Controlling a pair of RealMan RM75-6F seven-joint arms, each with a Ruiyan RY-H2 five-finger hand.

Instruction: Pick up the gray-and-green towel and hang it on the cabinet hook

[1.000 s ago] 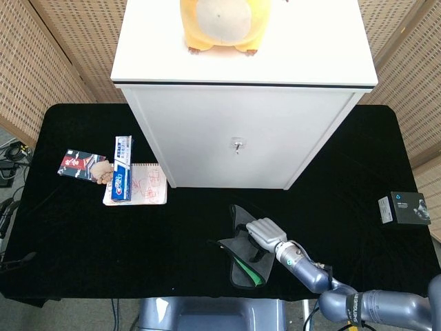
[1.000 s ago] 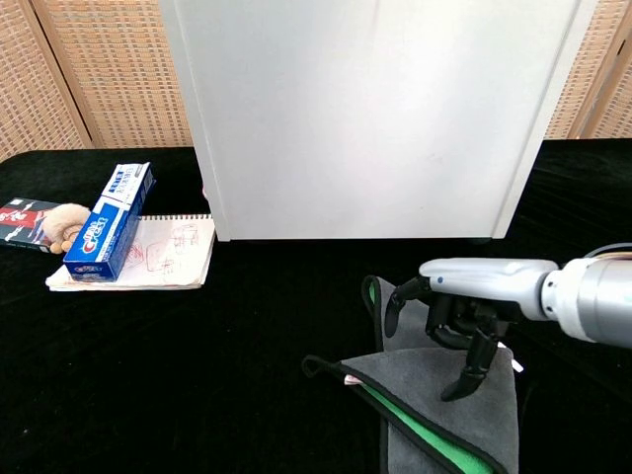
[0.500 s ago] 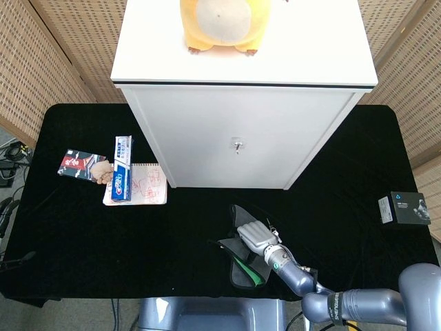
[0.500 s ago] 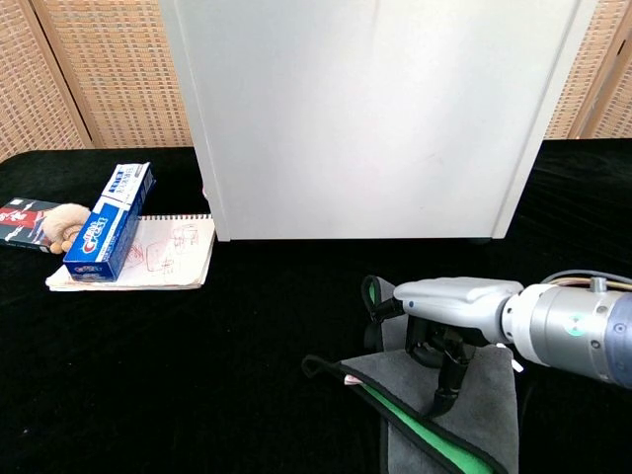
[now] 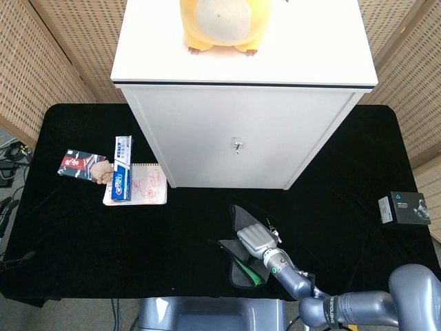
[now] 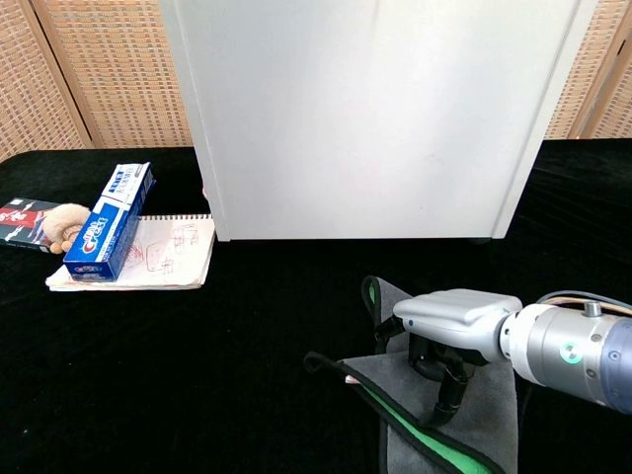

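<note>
One step in hand: the pick-up; the gray-and-green folded cloth towel [image 6: 449, 434] lay flat on the black-covered tabletop [image 5: 103, 241], not yet lifted.
Right robot hand: the silver right robot hand [image 6: 449, 341] sat low over the towel's upper part, palm down, dark fingers [image 6: 446, 400] curled downward with their tips at the gray cloth; whether they had pinched any fabric could not be told.
Left robot hand: only dark fingertips in view, at the left edge of the head view.
Towel position: directly beneath and partly hidden by the right robot hand in the head view [image 5: 258, 238], in front of the white box-shaped cabinet [image 5: 238, 131] and apart from its base; a green-edged loop [image 6: 371, 294] showed at the towel's far corner, just beside the hand.
Hook: the small metal cabinet hook [image 5: 237, 145] stood on the cabinet front, above the towel and well apart from it.
Next move, as a judgement: closing firmly on the cloth near the loop, then raising it so the loop hung free to meet the hook.
</note>
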